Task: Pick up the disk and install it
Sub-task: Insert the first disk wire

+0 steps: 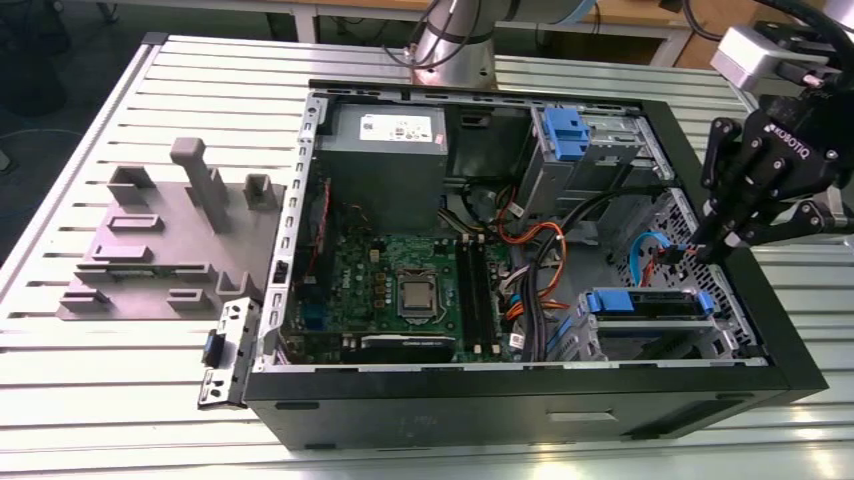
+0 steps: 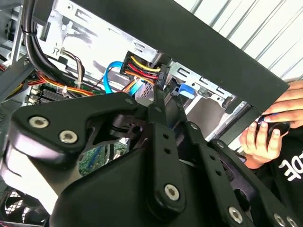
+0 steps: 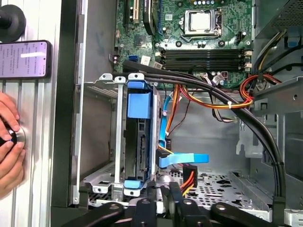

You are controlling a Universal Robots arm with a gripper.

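Gripper [image 1: 697, 250]: black linkage fingers drawn close together at the tips; black cable connector held between them; poised at the case's edge on the exterior view's right
Disk [image 3: 138, 142]: seated on edge in its grey bay, blue rails showing; just beside the gripper
Cables [image 3: 182, 161]: blue and orange leads alongside the disk
Hand [image 3: 8, 142]: a person's, resting on the table outside the case

A pale grey counter [image 1: 120, 110] of long ribbed metal slats carries the scene, lit evenly and brightly from above. Beyond its far edge lies a dark floor [image 1: 54, 60], with white furniture legs [image 1: 304, 20] and a strip of light wooden furniture [image 1: 627, 12] along the back of the exterior view.
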